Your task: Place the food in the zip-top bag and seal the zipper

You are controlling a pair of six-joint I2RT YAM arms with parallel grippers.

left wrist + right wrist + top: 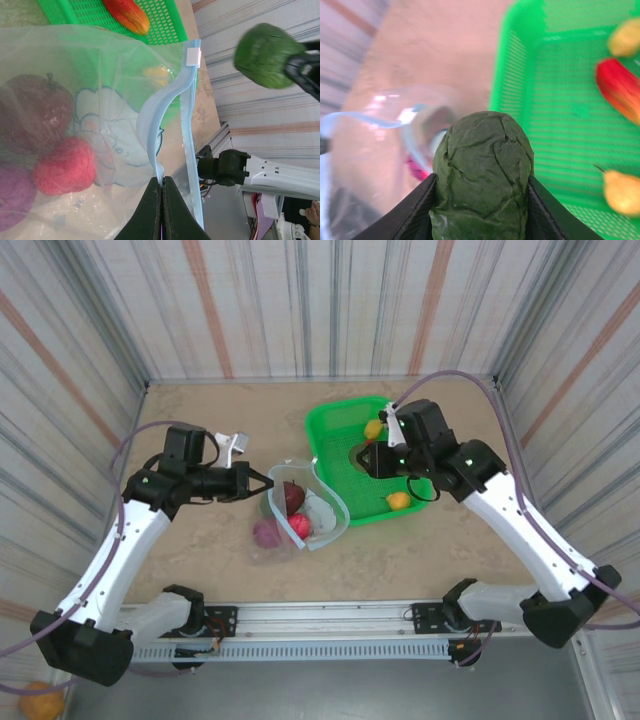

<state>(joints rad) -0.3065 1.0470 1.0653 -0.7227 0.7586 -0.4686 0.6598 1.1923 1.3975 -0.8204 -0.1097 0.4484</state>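
Everything is located from the zip-top bag [325, 515], which is laid on the bench [200, 410] with its mouth turned toward the green tray [345, 408].

- The zipper [152, 117] is pinched by the left hand [161, 184], clenched near the middle of one side of the mouth, so the lip is lifted and bowed open.
- The green piece [482, 165] is clamped across its middle by the right hand [482, 200] and held above the tray edge, just beyond the bag mouth.
- Inside the bag: dark maroon piece [35, 107], pink-red piece [65, 165], magenta piece [12, 197], bunched together.
- Beside the bag, in the tray: pale yellow piece [625, 37], red-orange piece [620, 87], orange-yellow piece [622, 192].

Handling, as judged:
- The film is thin, limp and likely slick, and the opening is held only by the pinch.
- The zipper strip is the one stiffer part, so hold is best taken there.
- The pieces look light and rounded, so rolling is expected. A release low inside the mouth is advised.
- For sealing, one end should be anchored and the strip pressed along its length.
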